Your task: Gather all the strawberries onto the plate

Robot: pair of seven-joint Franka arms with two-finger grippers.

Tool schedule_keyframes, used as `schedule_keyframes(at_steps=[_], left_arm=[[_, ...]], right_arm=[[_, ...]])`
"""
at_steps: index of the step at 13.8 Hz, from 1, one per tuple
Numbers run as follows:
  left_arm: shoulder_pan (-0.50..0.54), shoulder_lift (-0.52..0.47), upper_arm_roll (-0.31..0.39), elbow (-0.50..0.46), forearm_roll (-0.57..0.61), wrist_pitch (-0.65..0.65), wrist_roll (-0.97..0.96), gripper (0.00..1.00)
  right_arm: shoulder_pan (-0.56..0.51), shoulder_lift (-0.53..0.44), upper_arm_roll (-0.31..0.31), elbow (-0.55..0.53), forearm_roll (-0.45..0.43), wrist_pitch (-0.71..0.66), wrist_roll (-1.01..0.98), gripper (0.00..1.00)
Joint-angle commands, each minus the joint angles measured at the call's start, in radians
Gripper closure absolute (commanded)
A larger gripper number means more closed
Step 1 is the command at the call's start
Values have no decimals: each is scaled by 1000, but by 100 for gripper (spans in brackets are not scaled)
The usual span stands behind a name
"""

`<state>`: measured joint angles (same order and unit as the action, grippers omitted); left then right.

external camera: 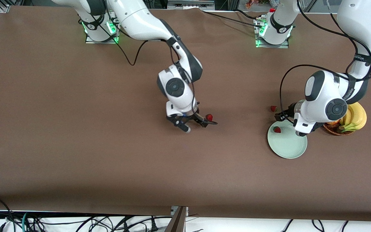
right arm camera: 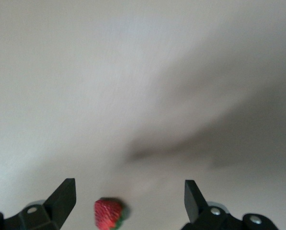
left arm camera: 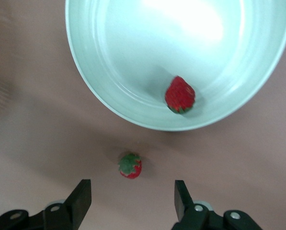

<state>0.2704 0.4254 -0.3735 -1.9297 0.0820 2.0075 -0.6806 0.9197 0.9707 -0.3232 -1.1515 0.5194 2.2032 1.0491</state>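
One strawberry [external camera: 277, 130] is already sitting in the mint-green plate [external camera: 290, 149], close to its rim. A second strawberry [external camera: 273, 108] is lying on the brown table [external camera: 76, 129] just beside the plate, on the side nearer the robots' bases.

The left gripper [left arm camera: 133, 196] is hanging right by that second berry with its fingers [left arm camera: 83, 194] apart and holding nothing. In the left wrist view the berry [left arm camera: 130, 166] is sitting just ahead of the gap between the fingers, with its green top facing the camera. So the left arm is the nearer one for this berry.

The third strawberry [external camera: 209, 117] is lying near the middle of the table, well apart from the plate. The right gripper [external camera: 194, 124] is low over it with fingers [right arm camera: 61, 196] wide apart. In the right wrist view the berry [right arm camera: 108, 214] is sitting between them, closer to one finger.
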Motion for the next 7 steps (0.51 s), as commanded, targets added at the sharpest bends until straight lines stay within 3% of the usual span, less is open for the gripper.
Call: schedule_keyframes(at_steps=[1,3,5,7], left_arm=[[10,-23,-57,-2,-16,-26,-14,22],[3,-20,-115,0,-74,-7,-49,21],[-13,-4,-185,-9,-116,101,-95,21],[-124,47,-205,-6,-104,227,-189,21]], right_arm=[[-115,-75,3,16,-22,-191,-223,0],[-171,-104,-62,16,-21,-345,-418,0],[-206,-133,-126,16,-21,-448,-577,0],[-225,-138,-203,16,-19,-548,-714,0]])
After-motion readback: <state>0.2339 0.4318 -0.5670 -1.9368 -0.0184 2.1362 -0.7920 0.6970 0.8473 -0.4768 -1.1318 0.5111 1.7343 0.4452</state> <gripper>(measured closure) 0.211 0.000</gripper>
